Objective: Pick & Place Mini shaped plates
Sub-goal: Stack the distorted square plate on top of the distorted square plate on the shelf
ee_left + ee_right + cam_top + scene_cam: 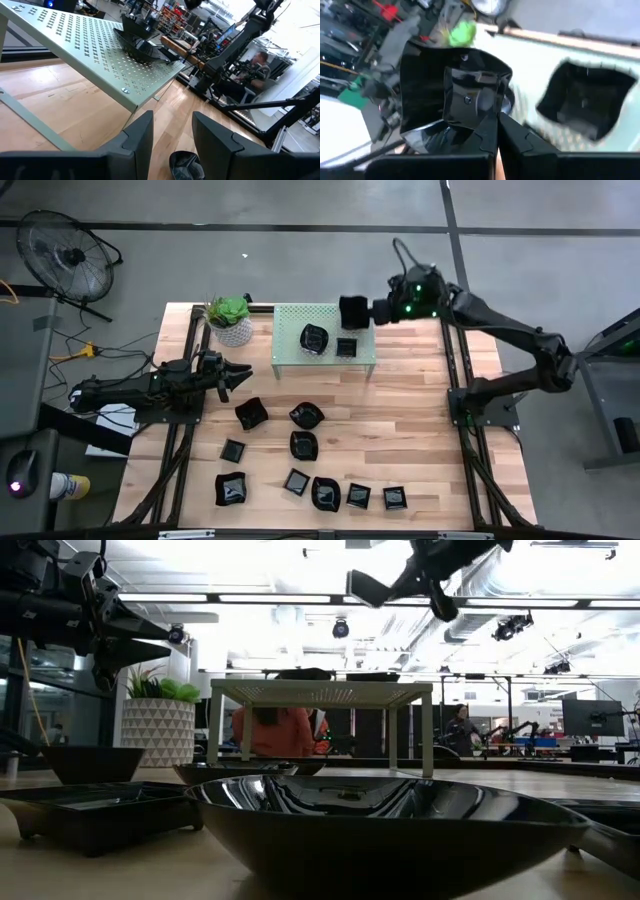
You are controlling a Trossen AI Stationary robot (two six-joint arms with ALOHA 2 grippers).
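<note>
Twelve mini shaped plates show in our high view. Nine lie on the wooden counter [420,420]: four near its middle [306,415] and five along the near edge [326,494]. Two more sit on the pale perforated shelf [325,338], a wavy-rimmed one [314,339] beside a small square one [346,347]. We see the twelfth, a square plate [353,311], held on edge above the shelf's far right corner by the right gripper [371,312], whose fingers are pinched together on its rim. One left gripper [243,370] hovers over the counter's left side, beside one potted plant [231,319], fingers apart and holding nothing. One fan [66,254] stands on the floor.
</note>
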